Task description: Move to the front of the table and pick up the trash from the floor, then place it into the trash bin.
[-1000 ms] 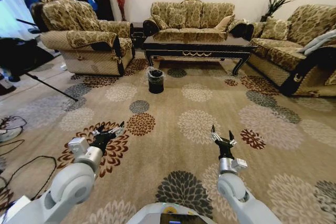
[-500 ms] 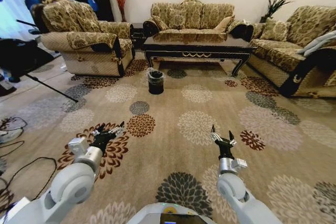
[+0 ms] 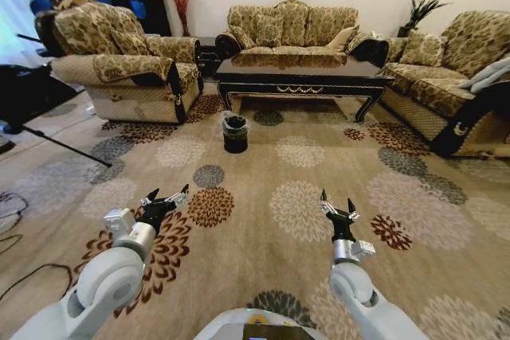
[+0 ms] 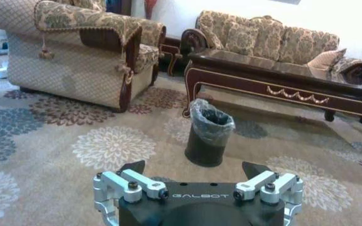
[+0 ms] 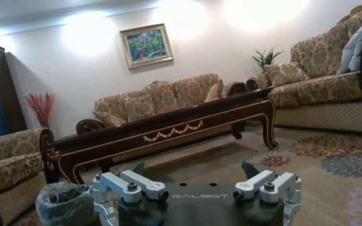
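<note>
Head view looks across a flower-patterned carpet (image 3: 263, 157) toward the table (image 3: 299, 79), which stands in front of a patterned sofa (image 3: 291, 28), with an armchair (image 3: 119, 61) to the robot's left and a second sofa (image 3: 454, 77) to its right. The trash bin (image 3: 234, 133), black with a clear bag folded over its rim, sits on the carpet just before the table's front edge, near its left corner, and well apart from both arms. The left gripper (image 3: 163, 197) is held low over the carpet on the left, its fingers spread wide and holding nothing. The right gripper (image 3: 337, 209) is held over the carpet on the right, its fingers likewise spread apart and empty. In the left wrist view the bin stands upright beyond the open fingers (image 4: 132, 166), beside the table's curved leg. I cannot make out any trash pieces on the floor.
</note>
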### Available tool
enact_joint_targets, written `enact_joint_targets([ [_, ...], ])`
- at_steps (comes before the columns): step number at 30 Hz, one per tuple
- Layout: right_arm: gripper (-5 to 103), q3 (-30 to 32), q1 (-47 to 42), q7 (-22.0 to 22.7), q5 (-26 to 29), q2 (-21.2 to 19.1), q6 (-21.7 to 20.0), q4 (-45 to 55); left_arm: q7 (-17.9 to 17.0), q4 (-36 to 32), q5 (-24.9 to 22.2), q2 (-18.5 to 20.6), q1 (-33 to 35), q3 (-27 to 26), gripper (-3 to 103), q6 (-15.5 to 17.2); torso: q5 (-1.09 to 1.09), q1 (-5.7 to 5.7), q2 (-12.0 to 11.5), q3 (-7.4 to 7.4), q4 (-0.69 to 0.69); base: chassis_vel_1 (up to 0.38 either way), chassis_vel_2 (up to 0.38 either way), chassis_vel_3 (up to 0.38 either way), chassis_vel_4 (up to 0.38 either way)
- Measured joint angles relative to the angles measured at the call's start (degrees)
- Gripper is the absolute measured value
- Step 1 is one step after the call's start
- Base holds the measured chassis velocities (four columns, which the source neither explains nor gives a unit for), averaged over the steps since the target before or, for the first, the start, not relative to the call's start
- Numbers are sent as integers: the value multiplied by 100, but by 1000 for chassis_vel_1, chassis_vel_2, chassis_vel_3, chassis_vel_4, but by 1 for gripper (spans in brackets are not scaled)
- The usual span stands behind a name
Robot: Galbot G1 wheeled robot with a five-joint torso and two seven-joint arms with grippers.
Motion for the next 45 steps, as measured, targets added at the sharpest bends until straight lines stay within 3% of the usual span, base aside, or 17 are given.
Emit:
enact_joint_targets([
  [23, 100, -1, -4, 0, 0, 0, 0, 0, 0, 0, 0, -1, 4, 0, 100, 0, -1, 133, 442, 286, 0, 107, -101, -108, 107],
  [45, 100, -1, -2, 0, 0, 0, 0, 0, 0, 0, 0, 0, 2, 0, 100, 0, 1, 319, 964, 630, 0, 0, -1, 1, -1],
])
